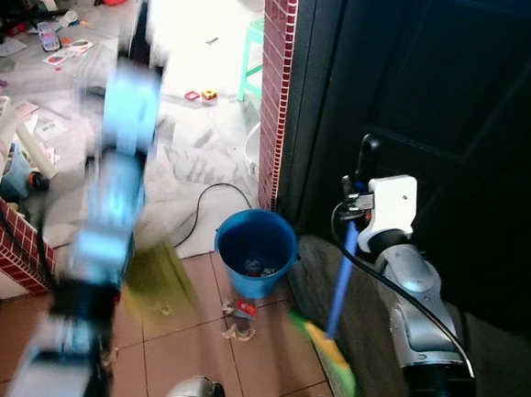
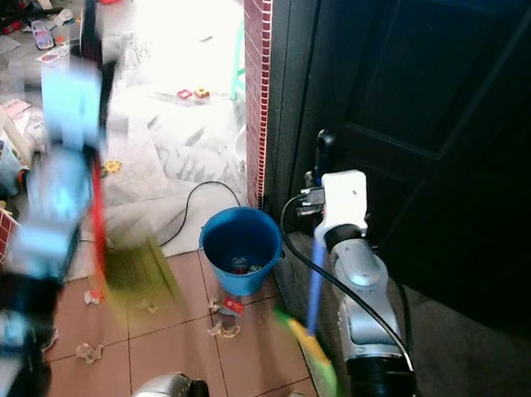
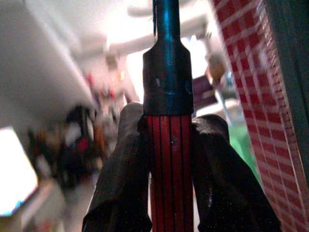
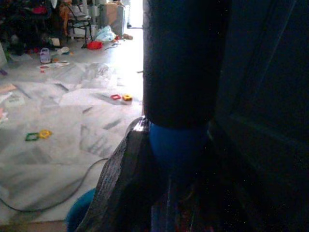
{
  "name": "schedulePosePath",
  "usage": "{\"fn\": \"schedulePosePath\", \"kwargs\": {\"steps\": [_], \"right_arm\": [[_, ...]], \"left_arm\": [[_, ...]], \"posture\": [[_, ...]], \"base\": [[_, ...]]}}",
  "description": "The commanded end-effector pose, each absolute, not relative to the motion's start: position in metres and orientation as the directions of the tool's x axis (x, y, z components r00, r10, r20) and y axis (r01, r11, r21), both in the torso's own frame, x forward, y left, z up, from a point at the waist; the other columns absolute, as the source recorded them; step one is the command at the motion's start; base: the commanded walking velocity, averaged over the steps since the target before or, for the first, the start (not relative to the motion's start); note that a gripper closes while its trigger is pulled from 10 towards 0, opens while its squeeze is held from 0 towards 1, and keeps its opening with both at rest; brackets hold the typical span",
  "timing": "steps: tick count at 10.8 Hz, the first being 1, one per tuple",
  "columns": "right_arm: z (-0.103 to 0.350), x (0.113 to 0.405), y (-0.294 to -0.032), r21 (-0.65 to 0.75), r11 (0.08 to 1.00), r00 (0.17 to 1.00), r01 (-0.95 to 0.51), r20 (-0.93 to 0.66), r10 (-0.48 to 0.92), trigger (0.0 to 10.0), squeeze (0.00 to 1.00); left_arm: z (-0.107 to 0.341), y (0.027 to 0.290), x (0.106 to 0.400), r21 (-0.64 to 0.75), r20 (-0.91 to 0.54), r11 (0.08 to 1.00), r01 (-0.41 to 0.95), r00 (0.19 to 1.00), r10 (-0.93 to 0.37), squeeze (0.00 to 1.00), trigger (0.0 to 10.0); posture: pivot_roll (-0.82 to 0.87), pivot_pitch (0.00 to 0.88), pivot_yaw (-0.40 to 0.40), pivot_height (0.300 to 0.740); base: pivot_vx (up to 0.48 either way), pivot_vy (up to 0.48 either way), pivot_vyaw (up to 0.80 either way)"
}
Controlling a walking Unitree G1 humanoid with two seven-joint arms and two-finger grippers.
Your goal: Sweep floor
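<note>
The sweeping was in hand: the left gripper [image 3: 169,159] pinched the red-handled dustpan [image 2: 106,241] over the tiles, the right gripper [image 4: 169,159] clamped the blue broom handle [image 1: 341,287] beside the blue bucket [image 1: 255,253], and next the scraps [image 2: 224,319] probably needed gathering.

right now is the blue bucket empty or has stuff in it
Not empty: the blue bucket stands upright on the tiles, and the head views show small scraps lying at its bottom. What they are is unclear.

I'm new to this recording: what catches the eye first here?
The round blue plastic bucket stands on the tiled floor by the red brick pillar. The left gripper, blurred, clamps a red-handled dustpan; the right gripper holds a blue-handled broom before the dark door.
</note>
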State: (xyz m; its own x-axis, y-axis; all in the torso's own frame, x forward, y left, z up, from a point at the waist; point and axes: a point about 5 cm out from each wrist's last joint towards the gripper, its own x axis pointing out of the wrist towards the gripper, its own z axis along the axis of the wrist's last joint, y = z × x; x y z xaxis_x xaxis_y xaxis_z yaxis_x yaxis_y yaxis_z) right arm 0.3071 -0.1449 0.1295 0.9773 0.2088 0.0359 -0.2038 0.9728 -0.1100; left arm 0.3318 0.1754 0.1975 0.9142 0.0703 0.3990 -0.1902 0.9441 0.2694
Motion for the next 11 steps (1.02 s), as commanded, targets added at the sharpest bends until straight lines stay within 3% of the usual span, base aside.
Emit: {"fn": "schedulePosePath", "kwargs": {"steps": [1,5,9,11], "right_arm": [[0.140,0.312,-0.142,-0.057,0.979,0.977,-0.197,0.076,0.201,10.0,0.00],[0.145,0.318,-0.135,-0.034,0.980,0.976,-0.194,0.097,0.196,10.0,0.00],[0.143,0.317,-0.132,-0.057,0.978,0.973,-0.200,0.104,0.205,10.0,0.00],[0.143,0.320,-0.131,-0.049,0.987,0.980,-0.154,0.120,0.159,10.0,0.00]], "left_arm": [[0.212,0.178,0.326,0.242,0.451,0.943,-0.227,0.887,0.097,0.00,10.0],[0.141,0.173,0.301,0.256,0.245,0.941,-0.220,0.957,0.157,0.00,10.0],[0.132,0.144,0.302,0.103,0.180,0.991,-0.085,0.981,0.066,0.00,10.0],[0.123,0.139,0.300,0.138,0.167,0.989,-0.056,0.985,0.033,0.00,10.0]], "posture": [[-0.06,0.035,0.042,0.740],[-0.05,0.052,0.039,0.740],[-0.06,0.054,0.016,0.740],[-0.06,0.053,0.021,0.740]], "base": [[0.000,0.000,0.00],[0.000,0.000,0.00],[0.000,0.000,0.73],[0.000,0.000,0.00]]}}
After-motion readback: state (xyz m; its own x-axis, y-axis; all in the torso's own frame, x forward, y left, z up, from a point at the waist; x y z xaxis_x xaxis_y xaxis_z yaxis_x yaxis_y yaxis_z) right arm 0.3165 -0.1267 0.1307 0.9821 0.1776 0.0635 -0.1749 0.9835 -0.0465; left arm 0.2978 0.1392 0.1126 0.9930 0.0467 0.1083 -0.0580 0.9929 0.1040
